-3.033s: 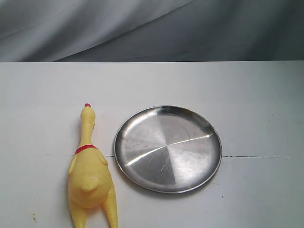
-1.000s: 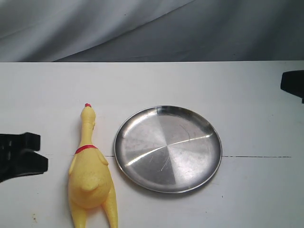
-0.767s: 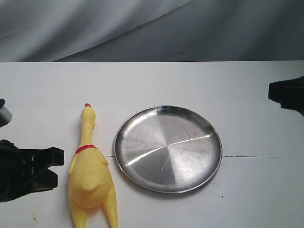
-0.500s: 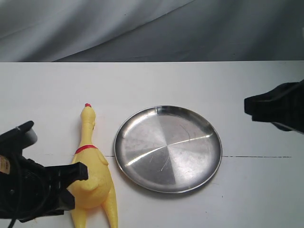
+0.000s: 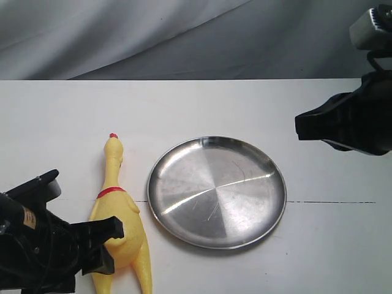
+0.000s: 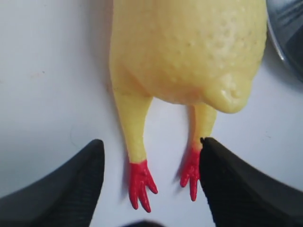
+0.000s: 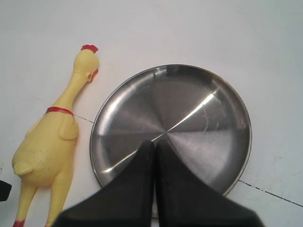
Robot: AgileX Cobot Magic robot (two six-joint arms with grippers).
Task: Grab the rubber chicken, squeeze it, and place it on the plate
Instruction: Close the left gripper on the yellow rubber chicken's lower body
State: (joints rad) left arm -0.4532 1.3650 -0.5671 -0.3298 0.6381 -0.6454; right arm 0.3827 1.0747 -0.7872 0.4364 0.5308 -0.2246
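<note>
The yellow rubber chicken [image 5: 116, 208] lies flat on the white table, left of the round silver plate [image 5: 217, 190], head pointing away from the front edge. My left gripper [image 5: 110, 245] hovers open over the chicken's lower body; in its wrist view the gripper [image 6: 150, 156] straddles the two red feet [image 6: 140, 182], with nothing gripped. My right gripper [image 5: 300, 127] hangs shut above the table to the right of the plate; its wrist view shows the gripper [image 7: 155, 143] with fingers pressed together, empty, the plate [image 7: 208, 118] and the chicken [image 7: 52, 137] below.
A grey cloth backdrop [image 5: 184, 37] hangs behind the table's far edge. A thin dark seam [image 5: 331, 202] runs across the tabletop right of the plate.
Both arms have come into view. The left gripper moved in from the left edge to over the chicken's lower body. The right arm advanced from the right edge toward the plate.
</note>
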